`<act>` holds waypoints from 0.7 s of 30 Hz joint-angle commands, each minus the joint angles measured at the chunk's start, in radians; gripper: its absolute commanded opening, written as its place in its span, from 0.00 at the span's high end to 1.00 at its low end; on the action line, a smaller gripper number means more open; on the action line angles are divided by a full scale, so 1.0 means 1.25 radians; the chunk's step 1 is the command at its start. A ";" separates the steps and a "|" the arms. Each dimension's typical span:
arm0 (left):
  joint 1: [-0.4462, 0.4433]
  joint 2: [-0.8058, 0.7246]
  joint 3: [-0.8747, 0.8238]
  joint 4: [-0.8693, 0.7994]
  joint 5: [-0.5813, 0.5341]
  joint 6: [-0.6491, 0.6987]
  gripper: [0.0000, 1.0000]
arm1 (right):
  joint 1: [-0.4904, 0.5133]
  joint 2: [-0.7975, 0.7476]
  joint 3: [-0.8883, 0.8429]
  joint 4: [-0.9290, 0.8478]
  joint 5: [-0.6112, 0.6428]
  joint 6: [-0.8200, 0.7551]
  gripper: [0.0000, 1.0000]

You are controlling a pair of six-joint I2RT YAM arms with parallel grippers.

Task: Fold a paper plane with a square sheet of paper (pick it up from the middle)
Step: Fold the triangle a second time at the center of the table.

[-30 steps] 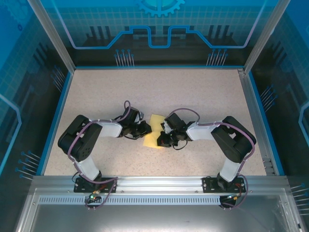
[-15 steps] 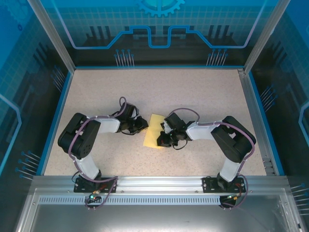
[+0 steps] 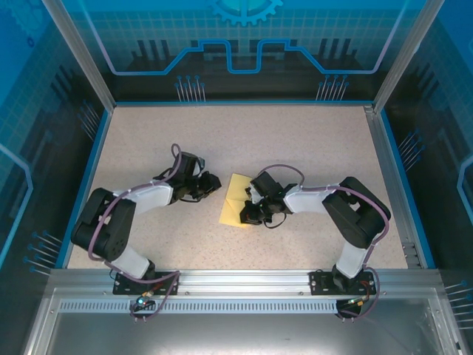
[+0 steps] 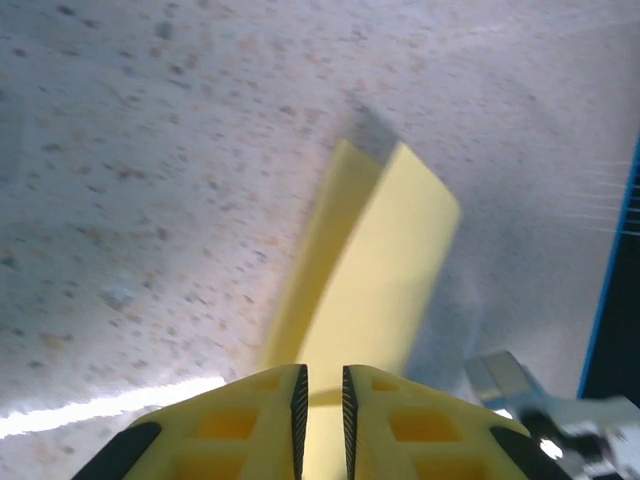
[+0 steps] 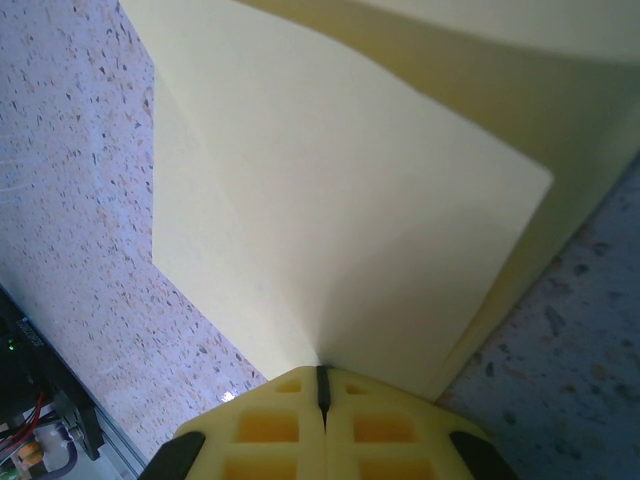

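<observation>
Two arms meet mid-tabletop point(image 3: 148, 133) in the top view: the folded yellow sheet of paper point(image 3: 235, 198) lies between them, its upper layer standing up off the lower one. The left fingers point(image 3: 213, 183) sit just beside its left edge, and the right fingers point(image 3: 251, 213) sit over its right side, likely to pin it. At the left wrist, the fingers point(image 4: 299, 385) stand slightly parted and empty, the sheet point(image 4: 380, 260) ahead. At the right wrist, the fingers point(image 5: 322, 385) are clamped on the sheet's point(image 5: 330, 200) folded layers — probably an anchor for the next crease.

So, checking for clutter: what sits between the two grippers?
In the top view, the folded yellow sheet, pinched by the shut right gripper, then a little bare table before the left gripper.
</observation>
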 commanded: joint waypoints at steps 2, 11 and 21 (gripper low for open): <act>-0.041 -0.021 -0.008 -0.025 0.054 0.049 0.82 | 0.018 0.033 -0.010 -0.115 0.040 -0.011 1.00; -0.079 0.082 0.026 0.020 0.133 0.063 0.85 | 0.018 0.016 0.014 -0.125 0.047 -0.019 1.00; -0.086 0.168 0.052 -0.062 0.002 0.077 0.89 | 0.018 -0.007 0.029 -0.107 0.031 -0.022 0.98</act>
